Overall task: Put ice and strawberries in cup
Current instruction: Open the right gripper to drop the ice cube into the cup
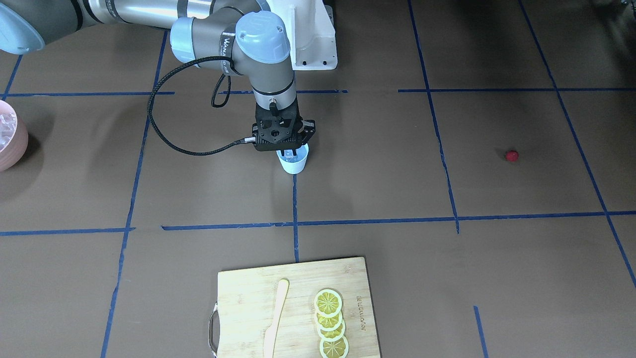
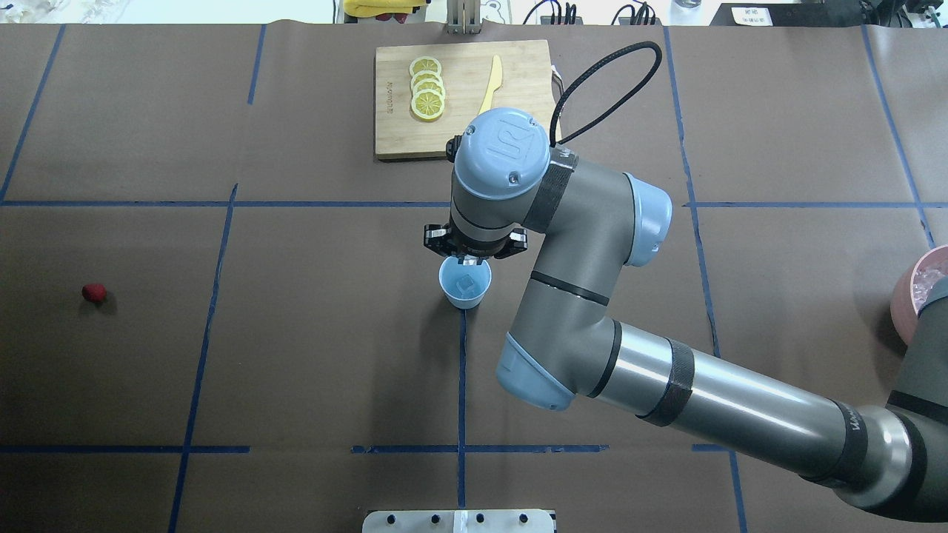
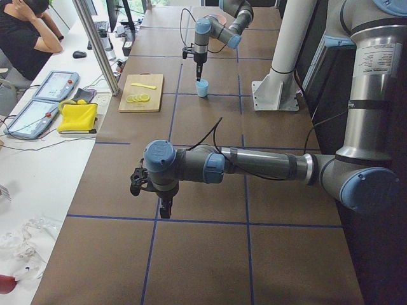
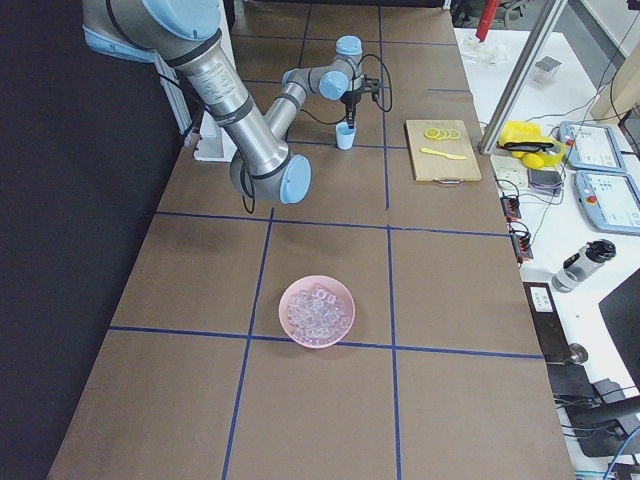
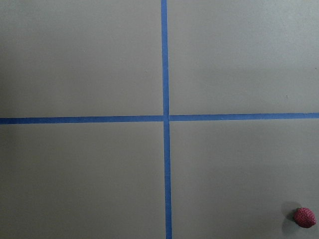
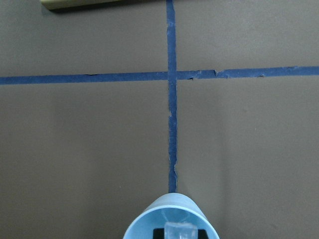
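Note:
The pale-blue cup (image 2: 449, 287) stands at the table's middle on a tape line, and also shows in the front view (image 1: 296, 164). One clear ice cube (image 2: 466, 283) lies inside it. My right gripper (image 2: 469, 260) hangs straight above the cup's mouth, closed on another ice cube. In the right wrist view its dark fingertips (image 6: 158, 234) hold that cube (image 6: 178, 231) over the cup (image 6: 144, 225). The small red strawberry (image 2: 94, 292) lies alone far out on my left side, and shows in the left wrist view (image 5: 304, 217). My left gripper (image 3: 165, 210) shows only in the exterior left view, low over the table; I cannot tell its state.
A pink bowl (image 4: 300, 340) holding several ice cubes (image 4: 318, 308) sits at my far right, at the frame edge in the overhead view (image 2: 907, 292). A wooden board (image 2: 518, 111) with lemon slices (image 2: 427, 96) and a pale knife (image 2: 489, 83) lies at the far edge.

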Motion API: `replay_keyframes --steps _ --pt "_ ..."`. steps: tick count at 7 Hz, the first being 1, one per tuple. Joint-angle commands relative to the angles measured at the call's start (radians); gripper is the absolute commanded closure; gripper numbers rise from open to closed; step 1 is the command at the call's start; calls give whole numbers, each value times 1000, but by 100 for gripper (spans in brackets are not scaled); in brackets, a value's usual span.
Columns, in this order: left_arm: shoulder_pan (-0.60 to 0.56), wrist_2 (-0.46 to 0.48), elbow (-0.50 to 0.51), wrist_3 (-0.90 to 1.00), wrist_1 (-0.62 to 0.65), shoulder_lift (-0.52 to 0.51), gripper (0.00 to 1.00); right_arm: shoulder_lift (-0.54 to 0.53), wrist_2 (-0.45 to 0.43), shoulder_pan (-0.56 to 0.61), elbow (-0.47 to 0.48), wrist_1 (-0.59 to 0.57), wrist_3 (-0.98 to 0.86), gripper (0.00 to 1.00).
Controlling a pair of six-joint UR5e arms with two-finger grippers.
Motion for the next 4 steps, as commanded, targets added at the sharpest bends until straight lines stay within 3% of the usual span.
replay_keyframes --steps 1,2,4 --pt "0 0 4 0 0 0 0 2 -1 -8 -1 0 0 97" --pt "0 0 7 2 0 0 0 2 -1 -8 -1 0 0 90" --pt "0 -2 7 0 0 0 0 3 -1 -8 4 0 0 52"
